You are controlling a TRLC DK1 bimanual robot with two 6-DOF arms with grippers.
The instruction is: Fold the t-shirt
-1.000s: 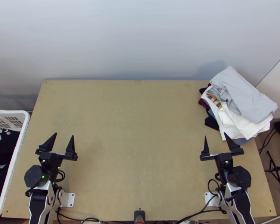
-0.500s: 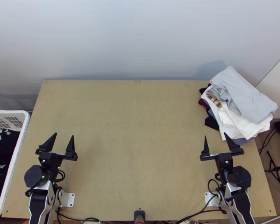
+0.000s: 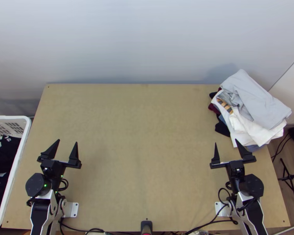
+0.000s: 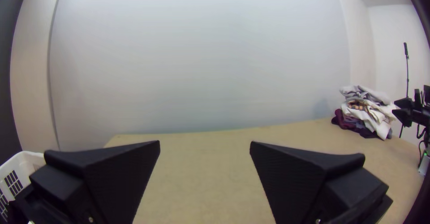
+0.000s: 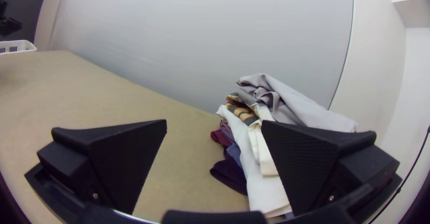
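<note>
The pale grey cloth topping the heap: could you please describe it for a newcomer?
Find the wooden table, then the heap of clothes at its far right corner. The pale grey cloth lies uppermost; its colour sets it apart from the white cloth beneath.

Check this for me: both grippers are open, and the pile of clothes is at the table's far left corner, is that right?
Not quite: the pile of clothes is at the table's far right corner, as the top view shows. The left gripper and right gripper are indeed open.
</note>
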